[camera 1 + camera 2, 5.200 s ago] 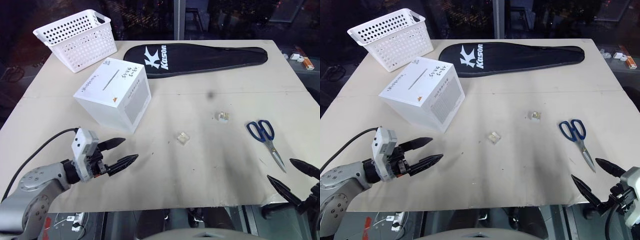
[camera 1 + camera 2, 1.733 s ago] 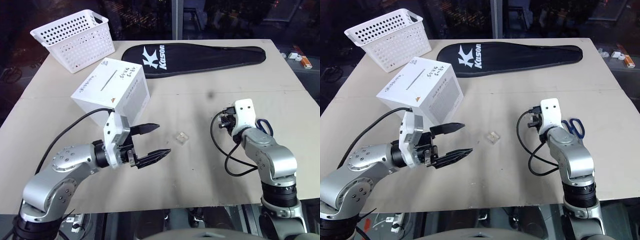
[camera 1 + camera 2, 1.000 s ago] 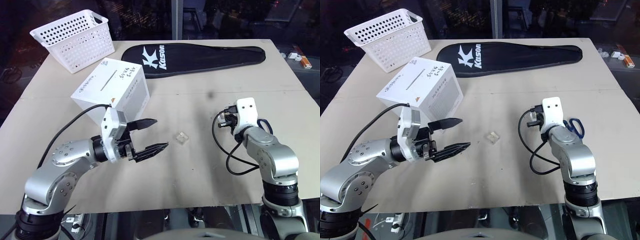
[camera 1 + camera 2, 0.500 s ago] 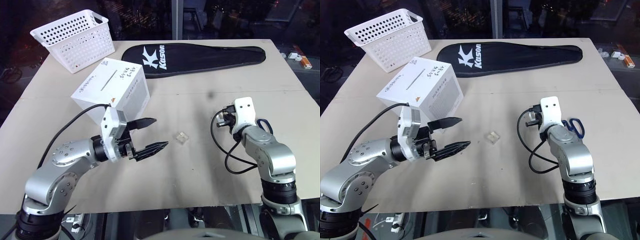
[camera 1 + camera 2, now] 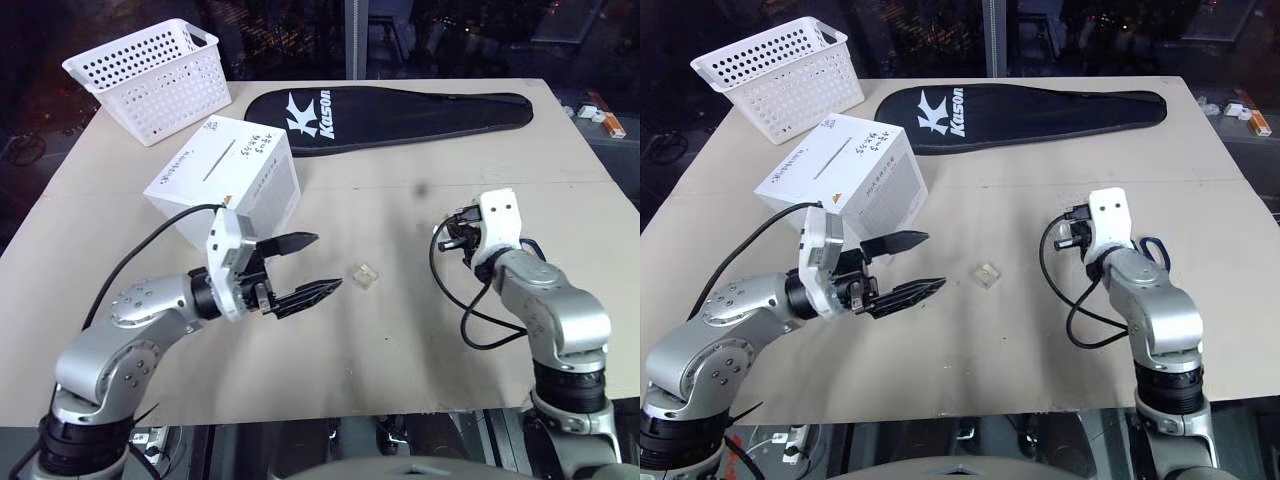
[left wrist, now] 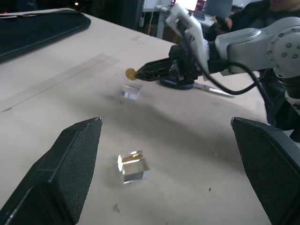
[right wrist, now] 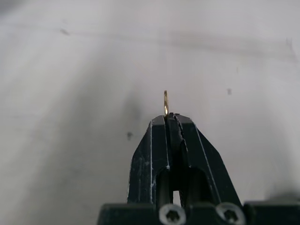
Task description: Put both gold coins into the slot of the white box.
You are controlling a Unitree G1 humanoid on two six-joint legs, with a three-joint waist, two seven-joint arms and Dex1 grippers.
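Coin (image 7: 165, 102) stands edge-on, upright, pinched between right fingers (image 7: 170, 123).

A white basket (image 5: 155, 75) sits at the table's (image 5: 400, 340) far left corner. A black racket cover (image 5: 400, 105) lies along the far edge. Blue scissors (image 5: 1152, 248) lie at the right. Two clear cubes rest mid-table, one (image 5: 365, 276) central, another (image 6: 131, 91) further right.
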